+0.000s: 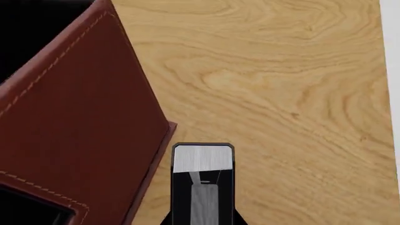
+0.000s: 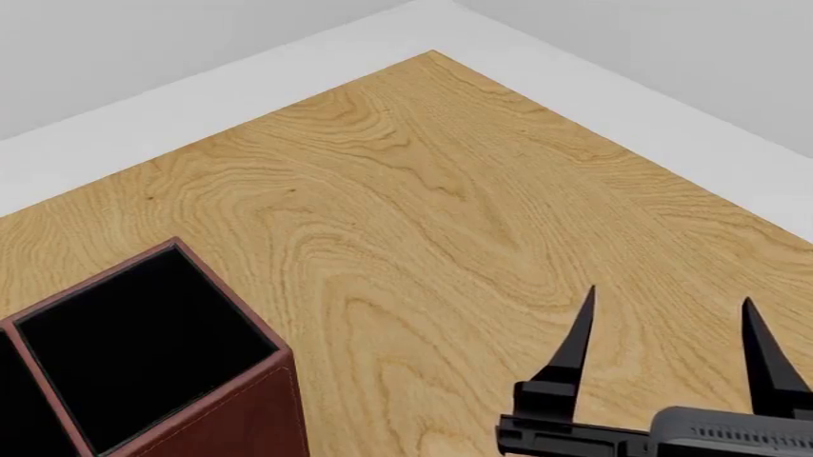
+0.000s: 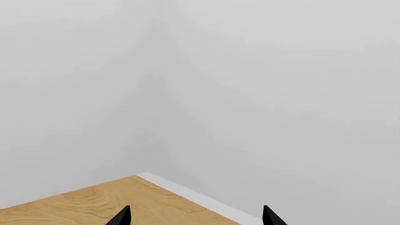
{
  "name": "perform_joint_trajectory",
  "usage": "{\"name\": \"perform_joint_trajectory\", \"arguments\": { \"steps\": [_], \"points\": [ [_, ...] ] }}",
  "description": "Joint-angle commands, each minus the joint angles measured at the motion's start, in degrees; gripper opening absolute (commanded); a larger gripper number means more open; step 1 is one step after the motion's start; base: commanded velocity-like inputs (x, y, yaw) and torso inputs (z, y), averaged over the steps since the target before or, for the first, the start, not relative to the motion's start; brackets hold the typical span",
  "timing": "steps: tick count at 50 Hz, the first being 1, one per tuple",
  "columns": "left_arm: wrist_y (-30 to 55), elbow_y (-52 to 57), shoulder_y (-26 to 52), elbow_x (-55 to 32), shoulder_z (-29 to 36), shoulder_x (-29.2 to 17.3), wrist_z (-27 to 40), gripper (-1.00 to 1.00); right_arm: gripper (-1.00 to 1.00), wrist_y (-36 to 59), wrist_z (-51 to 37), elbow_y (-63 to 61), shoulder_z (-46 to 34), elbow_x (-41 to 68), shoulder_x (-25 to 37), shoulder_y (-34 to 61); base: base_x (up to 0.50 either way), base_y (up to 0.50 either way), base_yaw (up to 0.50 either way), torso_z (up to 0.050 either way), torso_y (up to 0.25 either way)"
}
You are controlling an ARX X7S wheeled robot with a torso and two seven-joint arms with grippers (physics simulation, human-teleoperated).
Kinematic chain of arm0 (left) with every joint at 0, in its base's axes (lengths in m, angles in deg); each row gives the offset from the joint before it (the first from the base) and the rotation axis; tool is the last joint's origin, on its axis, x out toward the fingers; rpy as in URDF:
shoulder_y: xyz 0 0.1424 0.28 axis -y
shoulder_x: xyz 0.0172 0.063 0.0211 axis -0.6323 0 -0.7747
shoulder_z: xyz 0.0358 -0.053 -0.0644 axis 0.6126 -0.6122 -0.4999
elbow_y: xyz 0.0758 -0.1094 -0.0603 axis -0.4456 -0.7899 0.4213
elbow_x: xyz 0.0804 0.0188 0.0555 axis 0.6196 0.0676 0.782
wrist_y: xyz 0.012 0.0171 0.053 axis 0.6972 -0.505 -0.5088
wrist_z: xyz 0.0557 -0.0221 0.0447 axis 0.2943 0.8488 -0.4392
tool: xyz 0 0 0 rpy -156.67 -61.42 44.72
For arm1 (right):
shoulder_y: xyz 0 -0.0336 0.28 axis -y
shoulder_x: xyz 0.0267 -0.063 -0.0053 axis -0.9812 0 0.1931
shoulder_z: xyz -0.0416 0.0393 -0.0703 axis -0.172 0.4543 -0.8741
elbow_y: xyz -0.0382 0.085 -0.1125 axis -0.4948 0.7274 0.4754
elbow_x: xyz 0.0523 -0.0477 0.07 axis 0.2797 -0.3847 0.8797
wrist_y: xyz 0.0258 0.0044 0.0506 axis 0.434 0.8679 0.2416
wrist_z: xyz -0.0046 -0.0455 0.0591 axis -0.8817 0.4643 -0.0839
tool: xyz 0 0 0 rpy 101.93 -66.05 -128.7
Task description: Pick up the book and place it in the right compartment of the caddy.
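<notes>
**Beside the caddy's outer wall: book short of the well, a snag on the rim likely**

Beside the reddish wall of the caddy (image 1: 81, 117), the book (image 1: 203, 158) showed its pale page edges over bare table (image 2: 445, 190), close to that wall and outside it. It was probably carried by the left gripper, though I could not tell how its jaws stood or whether they gripped. The likely failure was the book striking the rim of the right compartment (image 2: 128, 352) or tipping outside it, if moved across too low. The right gripper (image 2: 667, 357) hung wide open and empty, well apart.
</notes>
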Motion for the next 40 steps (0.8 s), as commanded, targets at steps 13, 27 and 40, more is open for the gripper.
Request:
{"name": "perform_joint_trajectory", "arguments": {
  "steps": [13, 27, 40],
  "points": [
    [-0.8, 9.7, 11.3, -20.4, -2.3, -0.6, 15.8, -1.0, 1.0, -1.1, -0.4, -0.3, 0.8, 0.8, 0.3, -0.8, 0.0, 0.0, 0.0, 0.0, 0.0],
    [-2.6, 11.8, 19.9, -30.1, -2.8, 0.0, 22.0, -1.0, 1.0, -1.3, -0.6, -0.4, 0.8, 1.1, 0.4, -0.8, 0.0, 0.0, 0.0, 0.0, 0.001],
    [-5.5, 12.1, 28.4, -38.8, -3.9, 0.7, 26.1, -1.0, 1.0, -1.4, -0.8, -0.4, 0.7, 1.2, 0.7, -0.8, 0.0, 0.0, 0.0, 0.0, 0.001]
  ]
}}
